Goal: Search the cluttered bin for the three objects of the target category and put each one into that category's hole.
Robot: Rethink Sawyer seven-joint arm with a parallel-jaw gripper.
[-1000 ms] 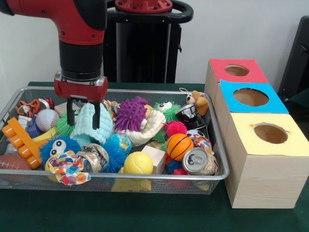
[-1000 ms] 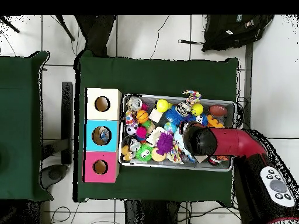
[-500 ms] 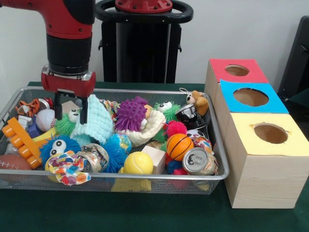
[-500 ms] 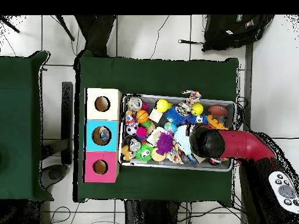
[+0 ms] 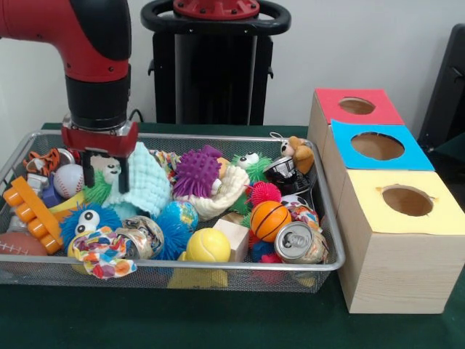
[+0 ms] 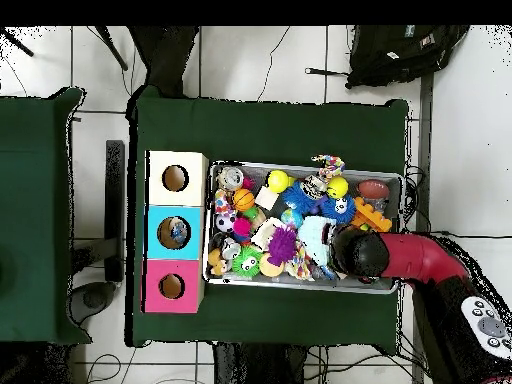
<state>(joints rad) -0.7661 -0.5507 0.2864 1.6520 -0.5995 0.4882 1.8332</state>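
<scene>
The pincer hung open, fingers pointing straight down astride a green spiky googly-eyed toy at the wire mesh bin's left end, beside a ribbed, fuzzy mint cloth standing upright.

Wire-mesh metal bin; matt wood boxes; shiny alu can; green cloth table.
</scene>
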